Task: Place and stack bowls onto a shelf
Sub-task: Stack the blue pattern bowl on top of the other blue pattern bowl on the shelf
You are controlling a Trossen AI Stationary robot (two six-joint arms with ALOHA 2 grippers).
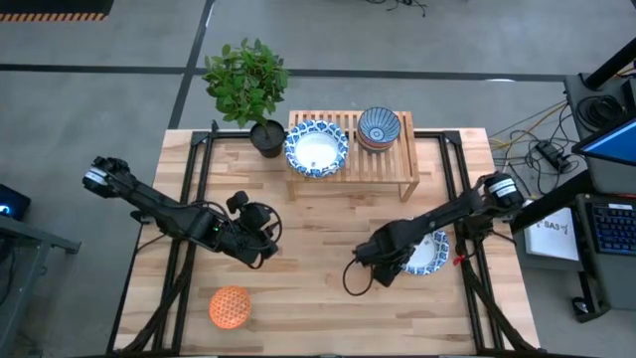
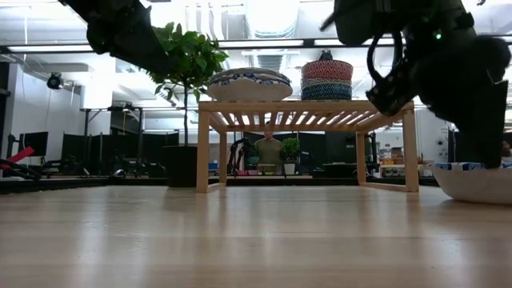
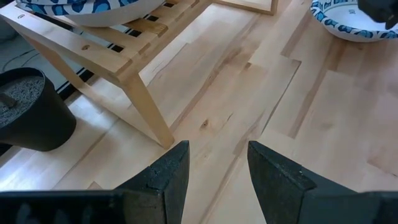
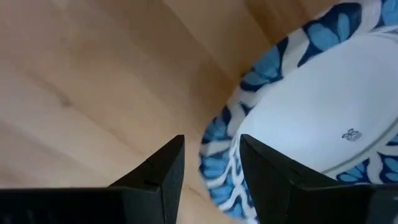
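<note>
Bowl (image 4: 323, 118): rigid glazed ware, likely slippery, fragile; take by rim.
Right hand (image 4: 211, 168): parted, straddling rim.
Left hand (image 3: 214, 171): parted, empty.

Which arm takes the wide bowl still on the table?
Right. The right gripper, open, is at the rim of the wide bowl, which lies under that arm. The left gripper hangs open over bare table mid-left, nearer the orange bowl.
</note>
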